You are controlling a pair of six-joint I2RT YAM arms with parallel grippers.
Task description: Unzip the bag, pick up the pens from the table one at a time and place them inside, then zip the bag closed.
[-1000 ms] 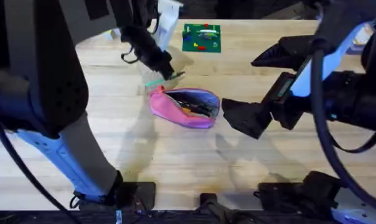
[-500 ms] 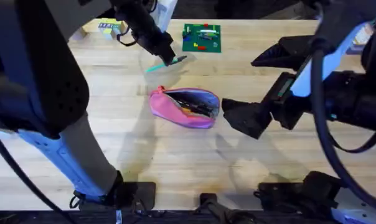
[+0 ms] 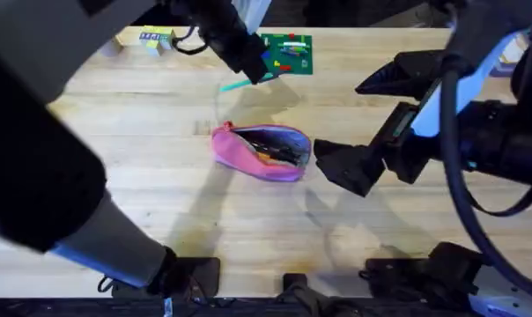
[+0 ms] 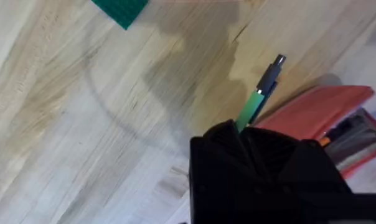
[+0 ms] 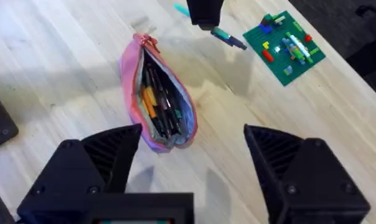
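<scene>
The bag (image 3: pixel 262 151) lies unzipped near the middle of the table (image 3: pixel 143 176), its mouth gaping and several pens already visible against the dark lining. Beyond it, toward the far side, the left gripper (image 3: pixel 251 66) hangs above the wood with its jaws pinching the green pen (image 3: pixel 237 84) — the pen juts out on both sides of the fingers, clear of the tabletop. A green board (image 3: pixel 286 53) with coloured pieces sits just behind. The right gripper (image 5: pixel 191 149) hovers right of the bag, jaws spread wide — touching nothing.
</scene>
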